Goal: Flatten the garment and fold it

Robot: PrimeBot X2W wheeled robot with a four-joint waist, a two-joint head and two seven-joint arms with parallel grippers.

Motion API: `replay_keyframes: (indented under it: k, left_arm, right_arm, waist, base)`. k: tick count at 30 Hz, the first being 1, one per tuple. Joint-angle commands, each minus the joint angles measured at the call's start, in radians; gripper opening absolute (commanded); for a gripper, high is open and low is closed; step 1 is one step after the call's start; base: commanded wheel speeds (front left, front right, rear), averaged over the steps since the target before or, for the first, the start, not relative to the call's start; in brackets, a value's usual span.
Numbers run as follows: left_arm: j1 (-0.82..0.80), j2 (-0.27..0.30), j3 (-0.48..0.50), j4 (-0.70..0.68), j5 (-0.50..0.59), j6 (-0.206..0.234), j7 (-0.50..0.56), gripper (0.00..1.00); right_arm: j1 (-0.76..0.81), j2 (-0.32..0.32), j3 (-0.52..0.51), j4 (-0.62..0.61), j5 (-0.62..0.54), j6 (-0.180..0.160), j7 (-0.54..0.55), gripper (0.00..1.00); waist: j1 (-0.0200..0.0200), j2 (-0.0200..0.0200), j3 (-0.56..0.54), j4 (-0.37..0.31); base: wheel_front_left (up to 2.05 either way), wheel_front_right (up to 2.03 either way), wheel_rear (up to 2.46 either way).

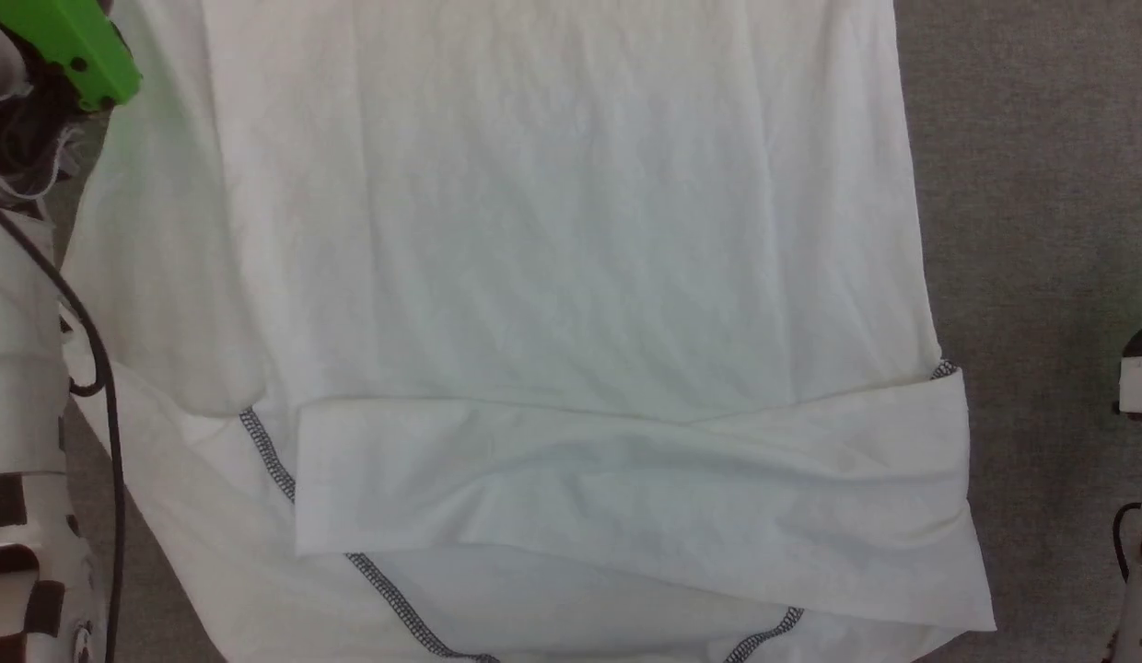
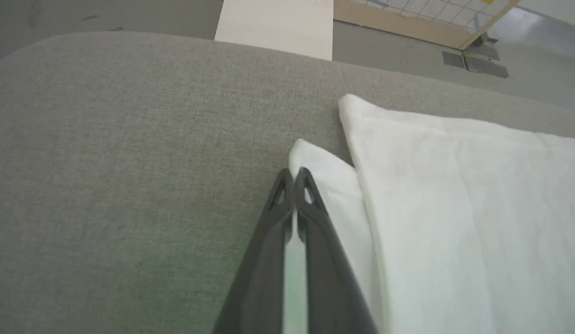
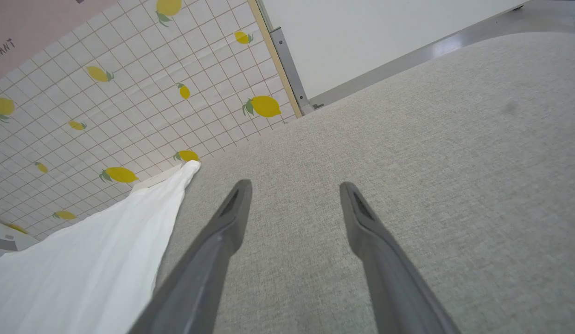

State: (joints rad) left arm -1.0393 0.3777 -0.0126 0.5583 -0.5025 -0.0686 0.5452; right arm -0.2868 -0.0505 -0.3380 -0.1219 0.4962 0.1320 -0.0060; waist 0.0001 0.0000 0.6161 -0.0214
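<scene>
The garment (image 1: 571,230) lies spread flat over most of the head view, from the top edge down to the bottom. Its long right edge runs straight down the right of the frame. Beyond that edge a strip of bare grey tabletop (image 1: 1031,184) is open. One sleeve (image 1: 626,497) is folded across the lower part of the frame, and its shoulder side pokes just past the right edge of the body. Dark zigzag stitching (image 1: 267,451) shows at the lower left and along the bottom.

In the left wrist view my left claw (image 2: 293,178) is pinched tight, fingers pressed together on a lower fold of the garment (image 2: 454,208) at its edge. A small white corner shows just past the tips. An upper layer lies just to the right of that fold. All of the left half of this frame is bare tabletop (image 2: 106,162), up to its rounded far edge.

In the right wrist view my right claw (image 3: 294,195) is spread wide and holds nothing, over bare tabletop (image 3: 431,139). The garment (image 3: 83,260) sits in the lower left, its edge just beside my left finger (image 3: 208,250). Its far corner reaches the tabletop's edge, in front of a lemon-patterned panel (image 3: 106,93).
</scene>
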Motion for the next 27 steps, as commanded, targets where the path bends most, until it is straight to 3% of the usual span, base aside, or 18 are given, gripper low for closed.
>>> replay_keyframes:
  k: [1, 5, 13, 21, 27]
  left_arm:
    - [0.007, 0.012, 0.026, 0.015, -0.02, 0.009, -0.031, 0.0]
    - [0.042, 0.06, 0.088, 0.054, -0.034, 0.023, -0.115, 0.0]
    - [0.226, 0.143, 0.246, 0.087, -0.069, 0.092, -0.286, 0.0]
    - [0.432, 0.166, 0.36, 0.019, -0.124, 0.09, -0.359, 0.0]
    - [0.519, 0.122, 0.375, -0.165, -0.168, 0.046, -0.373, 0.0]
  right_arm:
    - [-0.008, 0.0, 0.002, 0.005, -0.007, -0.001, 0.004, 1.0]
    - [0.0, 0.0, 0.0, 0.019, -0.015, -0.001, 0.006, 1.0]
    - [0.04, 0.0, 0.002, 0.075, -0.005, -0.001, -0.007, 1.0]
    - [0.073, 0.0, 0.011, 0.128, 0.015, -0.001, -0.026, 1.0]
    - [0.087, 0.0, 0.04, 0.17, 0.032, -0.001, -0.045, 1.0]
  waist:
    - [-0.0001, 0.0, -0.05, 0.022]
    - [-0.0001, 0.0, -0.11, 0.041]
    - [-0.0001, 0.0, -0.247, 0.088]
    - [-0.0001, 0.0, -0.344, 0.125]
    - [-0.0001, 0.0, -0.395, 0.122]
  base:
    - [0.0, 0.0, 0.0]
    - [0.0, 0.0, 0.0]
    - [0.0, 0.0, 0.0]
    - [0.0, 0.0, 0.0]
    - [0.0, 0.0, 0.0]
